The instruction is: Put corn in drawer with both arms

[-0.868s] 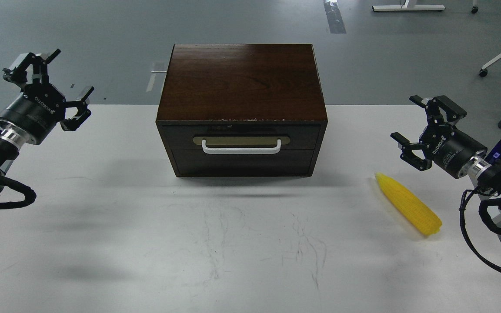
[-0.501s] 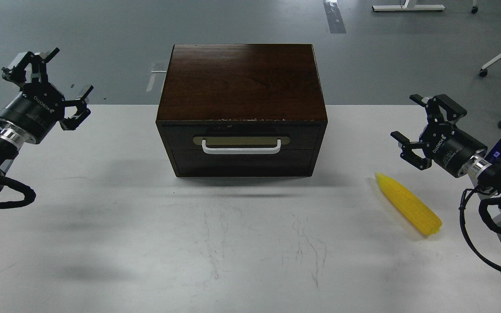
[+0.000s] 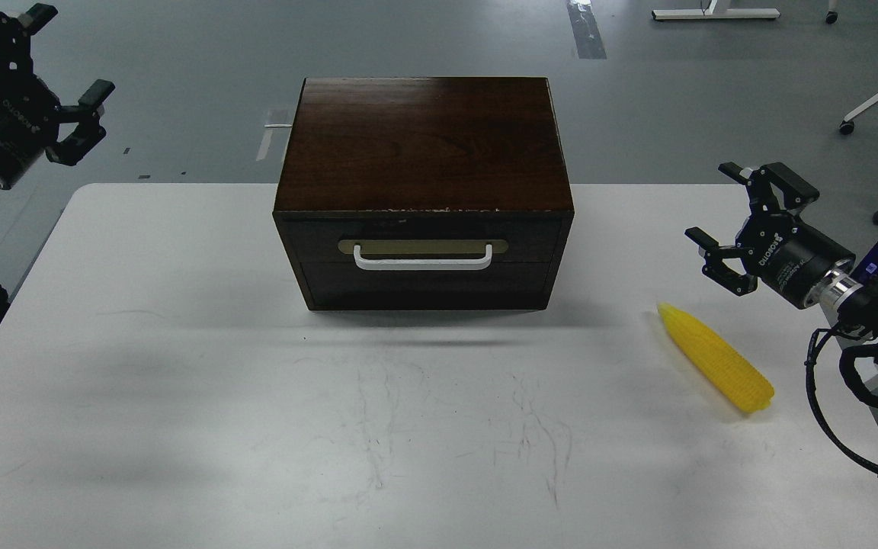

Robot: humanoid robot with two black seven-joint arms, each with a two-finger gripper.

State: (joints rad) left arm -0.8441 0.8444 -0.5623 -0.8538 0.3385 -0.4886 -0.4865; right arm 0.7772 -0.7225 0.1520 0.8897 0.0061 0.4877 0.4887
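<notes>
The yellow corn (image 3: 716,367) lies on the white table (image 3: 256,427) at the right, its pointed end toward the box. The dark wooden box (image 3: 422,145) stands at the table's back middle. Its drawer (image 3: 424,263) is shut, with a brass plate and a white bar handle (image 3: 423,260). My right gripper (image 3: 736,221) is open and empty, above and just right of the corn's pointed end. My left gripper (image 3: 46,69) is open and empty, high at the far left, off the table's back corner.
Grey floor lies behind the table. White furniture legs with castors (image 3: 877,107) stand at the back right. The right arm's black cable (image 3: 835,427) loops over the table's right edge.
</notes>
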